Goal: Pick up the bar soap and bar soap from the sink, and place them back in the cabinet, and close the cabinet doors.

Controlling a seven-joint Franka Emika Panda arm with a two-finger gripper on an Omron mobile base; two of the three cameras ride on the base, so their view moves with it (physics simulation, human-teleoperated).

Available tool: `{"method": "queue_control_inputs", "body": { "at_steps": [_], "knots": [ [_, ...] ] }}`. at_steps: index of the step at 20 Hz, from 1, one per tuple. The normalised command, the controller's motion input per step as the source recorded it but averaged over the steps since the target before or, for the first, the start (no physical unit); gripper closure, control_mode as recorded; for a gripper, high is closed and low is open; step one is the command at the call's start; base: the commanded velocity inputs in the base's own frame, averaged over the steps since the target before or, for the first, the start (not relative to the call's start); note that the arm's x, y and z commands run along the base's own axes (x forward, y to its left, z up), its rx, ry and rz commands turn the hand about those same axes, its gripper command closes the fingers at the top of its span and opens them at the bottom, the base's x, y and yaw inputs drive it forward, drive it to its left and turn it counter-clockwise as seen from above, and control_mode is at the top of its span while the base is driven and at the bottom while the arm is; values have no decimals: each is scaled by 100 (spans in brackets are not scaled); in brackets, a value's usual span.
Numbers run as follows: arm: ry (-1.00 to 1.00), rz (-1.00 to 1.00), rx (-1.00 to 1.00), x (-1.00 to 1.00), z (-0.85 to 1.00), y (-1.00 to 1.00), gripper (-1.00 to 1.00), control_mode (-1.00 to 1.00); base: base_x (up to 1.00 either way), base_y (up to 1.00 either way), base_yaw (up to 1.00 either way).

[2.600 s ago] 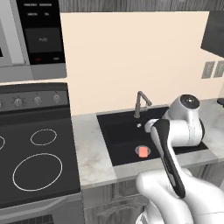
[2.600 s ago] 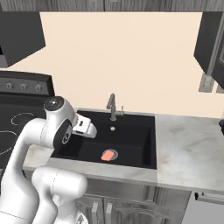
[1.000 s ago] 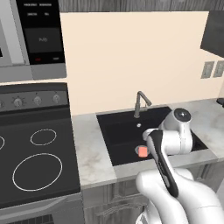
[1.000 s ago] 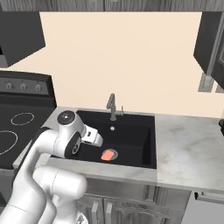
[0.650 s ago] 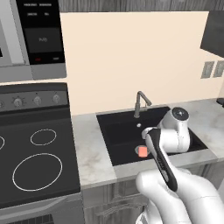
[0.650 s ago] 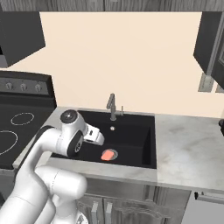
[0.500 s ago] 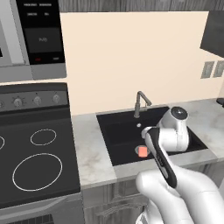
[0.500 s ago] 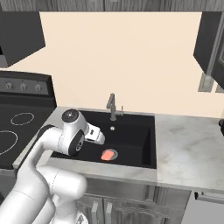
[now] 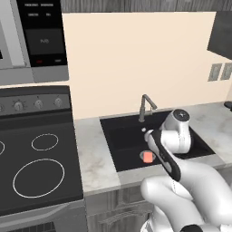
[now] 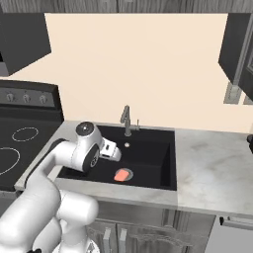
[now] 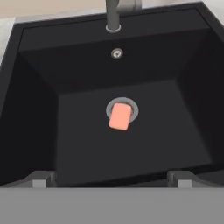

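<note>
The arm has come lower over the sink (image 11: 39,127) since before. The gripper (image 11: 112,177) hangs above, fingers apart and empty. One bar soap (image 11: 120,116) lies on the drain (image 11: 132,106); behind is the faucet (image 11: 113,13)

A salmon-orange bar soap (image 11: 120,116) is being shown against the round silver drain (image 11: 132,108) in the floor of the black sink (image 11: 78,144). Behind the sink, a grey metal faucet (image 9: 145,106) is being set off against a plain cream wall (image 9: 136,54). Around the sink, the tabletop (image 10: 212,168) is being rendered in pale grey marble with faint veining. To the left of the sink, a black stovetop (image 9: 41,163) is being marked with thin white rings. Above the sink, dark grey wood-grain cabinet doors (image 10: 232,44) are being shown, and below it, paler grey base cabinets (image 10: 148,232).
</note>
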Motion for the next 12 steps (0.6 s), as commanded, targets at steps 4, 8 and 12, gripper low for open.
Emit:
{"method": "queue_control_inputs", "body": {
  "at_steps": [4,8,12],
  "knots": [
    [0,0,0,23,-23,0,-100,-100,0,0,0],
    [0,0,0,20,-23,-2,-100,-100,0,0,0],
    [0,0,0,19,-24,-3,-100,-100,0,0,0]
  ]
}}
